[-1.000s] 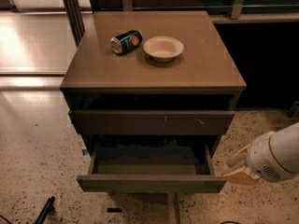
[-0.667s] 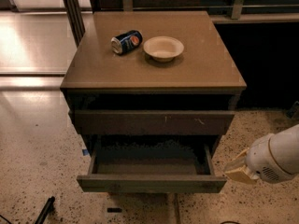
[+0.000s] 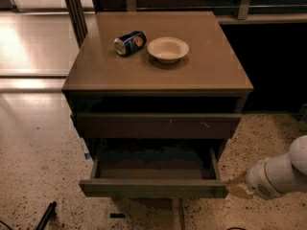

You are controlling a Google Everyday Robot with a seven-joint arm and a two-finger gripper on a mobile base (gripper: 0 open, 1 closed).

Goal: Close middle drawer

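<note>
The middle drawer (image 3: 153,188) of the dark grey-brown cabinet (image 3: 158,75) stands pulled far out, and its empty inside shows. Above it, the taller drawer front (image 3: 156,125) with small pale scratches sits slightly forward of the cabinet body. The lowest drawer is hidden under the open one. My gripper (image 3: 238,188), tan-tipped on a white arm (image 3: 280,174), is low at the right. It is right beside the right front corner of the open drawer, at the height of its front.
A blue soda can (image 3: 130,42) lies on its side on the cabinet top beside a pale bowl (image 3: 168,49). A black object (image 3: 45,214) lies on the speckled floor at lower left. A dark opening is to the cabinet's right, and metal posts stand behind.
My gripper and arm have sunk a little, towards the drawer's right front corner. The drawer has not visibly moved.
</note>
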